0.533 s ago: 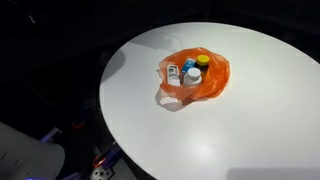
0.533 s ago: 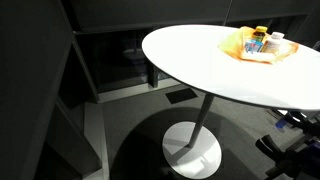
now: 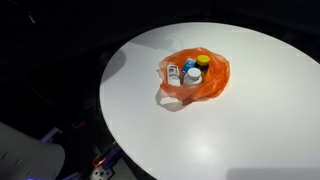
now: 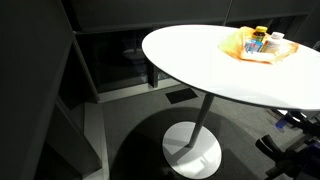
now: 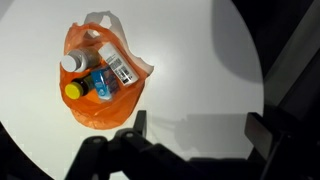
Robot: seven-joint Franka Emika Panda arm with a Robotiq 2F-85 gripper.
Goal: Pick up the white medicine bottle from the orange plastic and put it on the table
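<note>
Standing upright on the orange plastic [image 5: 100, 108], the white medicine bottle [image 5: 118, 64] sits just beside a blue box [image 5: 100, 83] and a yellow-capped bottle [image 5: 73, 91] on the round white desk [image 5: 190, 60]. In the wrist view the tool [image 5: 198, 135] hangs over bare desk near the plastic, its jaws spread wide and gripping nothing.

- We see 1 round white table [image 3: 250, 120], its top brightly lit, in both exterior views [image 4: 190, 55].
- In an exterior view it stands on 1 slim white column [image 4: 205, 108] rising from a round white base [image 4: 193, 150].
- The floor [image 4: 120, 135] under it is dark grey.
- Behind the table we make out a dark wall [image 4: 110, 15]; the rest of the room lies in deep shadow.
</note>
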